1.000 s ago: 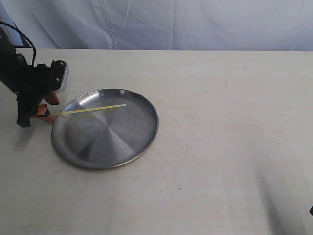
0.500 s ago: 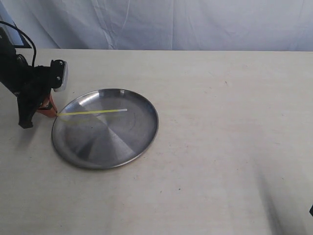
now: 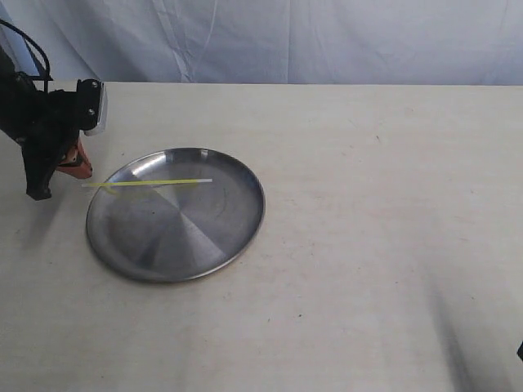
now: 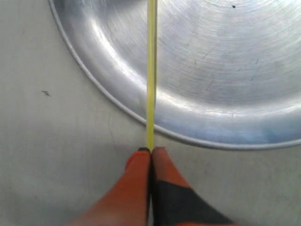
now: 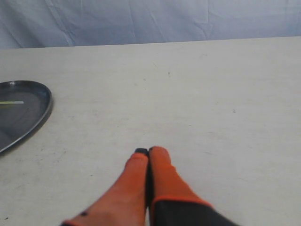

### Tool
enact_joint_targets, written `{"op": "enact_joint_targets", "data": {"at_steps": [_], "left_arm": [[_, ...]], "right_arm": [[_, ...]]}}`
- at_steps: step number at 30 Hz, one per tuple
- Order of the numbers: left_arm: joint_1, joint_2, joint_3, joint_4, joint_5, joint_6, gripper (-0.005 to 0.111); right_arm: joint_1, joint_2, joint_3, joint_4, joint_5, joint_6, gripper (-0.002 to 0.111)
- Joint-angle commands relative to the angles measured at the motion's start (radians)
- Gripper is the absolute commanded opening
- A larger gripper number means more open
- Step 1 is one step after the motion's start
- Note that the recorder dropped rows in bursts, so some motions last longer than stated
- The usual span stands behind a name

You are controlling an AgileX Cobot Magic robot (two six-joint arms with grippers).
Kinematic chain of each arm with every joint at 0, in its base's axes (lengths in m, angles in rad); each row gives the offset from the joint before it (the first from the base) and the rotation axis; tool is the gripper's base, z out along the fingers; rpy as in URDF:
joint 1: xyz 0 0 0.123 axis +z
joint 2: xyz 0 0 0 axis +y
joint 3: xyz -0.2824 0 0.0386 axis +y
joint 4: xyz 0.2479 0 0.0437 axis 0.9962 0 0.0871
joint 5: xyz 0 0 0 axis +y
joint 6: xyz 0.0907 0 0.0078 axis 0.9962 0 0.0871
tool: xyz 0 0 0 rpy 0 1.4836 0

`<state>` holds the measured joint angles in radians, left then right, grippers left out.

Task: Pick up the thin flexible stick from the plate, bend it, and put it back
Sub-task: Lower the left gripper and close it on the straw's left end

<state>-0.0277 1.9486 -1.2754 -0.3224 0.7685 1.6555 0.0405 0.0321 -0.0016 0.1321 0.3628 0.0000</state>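
The right end effector [image 5: 148,150] is clenched empty above the surface [image 3: 368,245], well apart from the plate [image 3: 176,237]. The straight stick [image 3: 151,183] crosses the plate's far half, one end lying free under the shut, empty left end effector [image 4: 151,150] just outside the rim.

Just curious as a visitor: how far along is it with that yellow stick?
Not yet grasped: the left gripper is shut and empty above one end of the thin flexible stick, just off the plate. In hand: the pick-up. Left: the stick is straight, so bending and putting back remain. The right gripper is shut and empty.
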Motion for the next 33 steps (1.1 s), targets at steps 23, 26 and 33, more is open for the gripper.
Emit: {"op": "enact_joint_targets", "data": {"at_steps": [23,26,33], "left_arm": [[-0.004,0.069,-0.002,0.121,-0.095,0.004,0.063],[-0.017,0.084,-0.002,0.125,-0.099,0.022,0.063],[-0.054,0.091,-0.002,0.116,-0.111,0.029,0.063]], "right_arm": [[-0.005,-0.007,0.002,0.0,-0.006,0.0,-0.001],[-0.005,-0.007,0.002,0.0,-0.006,0.0,-0.001],[-0.005,-0.007,0.002,0.0,-0.006,0.0,-0.001]]}}
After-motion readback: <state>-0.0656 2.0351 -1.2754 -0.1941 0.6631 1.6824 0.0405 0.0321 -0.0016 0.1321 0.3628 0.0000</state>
